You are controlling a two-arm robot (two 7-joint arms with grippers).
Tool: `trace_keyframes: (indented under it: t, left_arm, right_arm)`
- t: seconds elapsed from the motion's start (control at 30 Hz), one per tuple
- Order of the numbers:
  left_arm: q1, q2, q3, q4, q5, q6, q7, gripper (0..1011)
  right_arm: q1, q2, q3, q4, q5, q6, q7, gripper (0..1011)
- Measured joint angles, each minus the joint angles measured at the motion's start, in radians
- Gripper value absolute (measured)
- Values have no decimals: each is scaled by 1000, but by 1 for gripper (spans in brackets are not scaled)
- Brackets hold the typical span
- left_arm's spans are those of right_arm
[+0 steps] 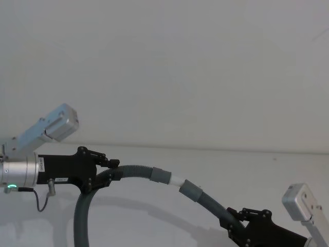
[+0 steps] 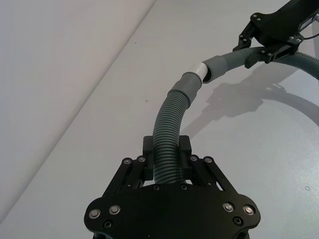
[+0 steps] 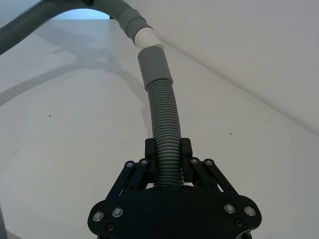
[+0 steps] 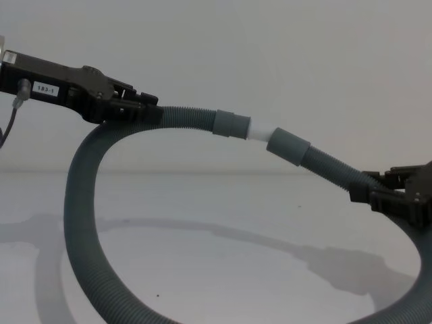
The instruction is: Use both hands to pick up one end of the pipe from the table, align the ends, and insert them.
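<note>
The pipe is a dark grey corrugated hose, held in a loop above the white table. My left gripper is shut on the hose a short way behind the cuff with the white tip. My right gripper, lower and to the right, is shut on the hose behind the plain cuff. The white tip meets the mouth of the plain cuff at a slight angle. In the wrist views each gripper's jaws clamp the corrugated part: left gripper, right gripper.
A pale grey wall rises behind the table. A thin black cable hangs from my left wrist. The rest of the hose loop drops past the lower edge of the chest view, casting a curved shadow on the table.
</note>
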Motion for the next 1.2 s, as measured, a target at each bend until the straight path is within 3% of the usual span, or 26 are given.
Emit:
trace_keyframes:
  t: [1.2]
  left_arm:
    - [5, 22, 21, -6, -37, 9, 7, 271]
  right_arm:
    - [33, -7, -11, 14, 54, 57, -9, 258]
